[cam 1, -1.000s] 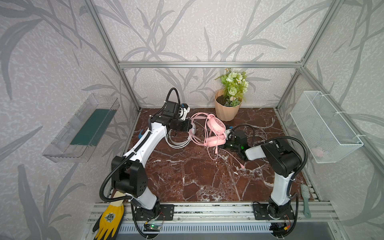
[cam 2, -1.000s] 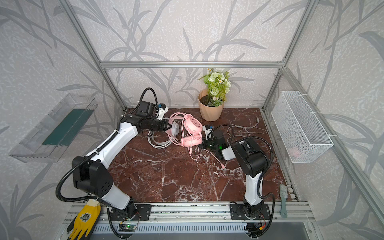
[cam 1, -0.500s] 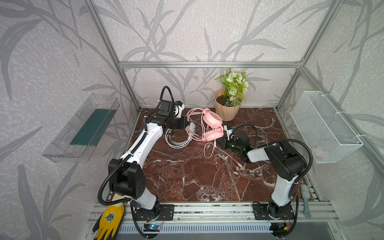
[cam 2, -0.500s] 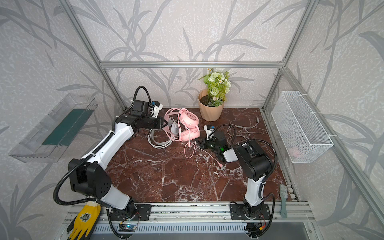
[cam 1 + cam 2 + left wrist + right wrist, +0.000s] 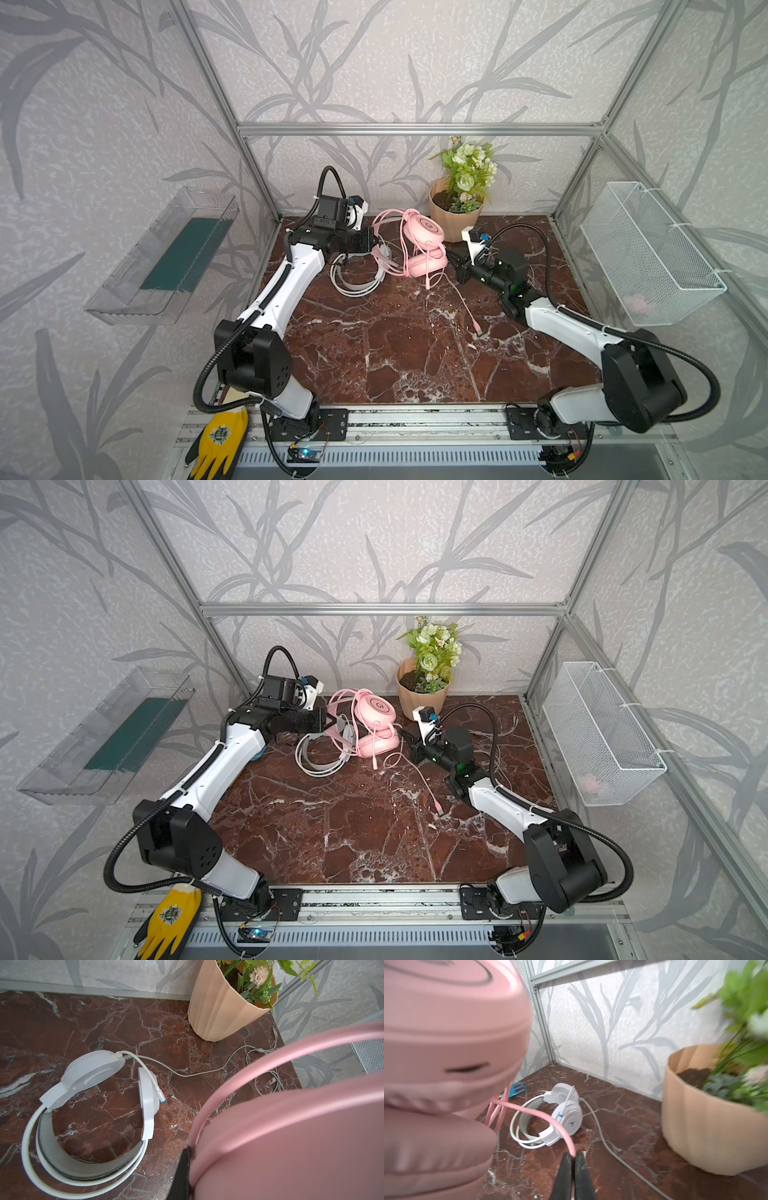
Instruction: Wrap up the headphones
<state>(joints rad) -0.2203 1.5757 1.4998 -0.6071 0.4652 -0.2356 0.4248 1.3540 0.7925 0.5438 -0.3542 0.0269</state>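
On the left, my left gripper [image 5: 375, 245] is clenched on the headband of the pink headphones [image 5: 424, 245]. In the left wrist view one black finger [image 5: 182, 1174] presses against that band. Just nearer, the white headphones [image 5: 356, 283] lie flat on the marble table [image 5: 395, 353], their cable trailing right. The pink set is held in the air far-centre, beside the flower pot [image 5: 455, 222]. To its right, my right gripper [image 5: 572, 1157] is pinched tight on the pink cable [image 5: 529, 1110].
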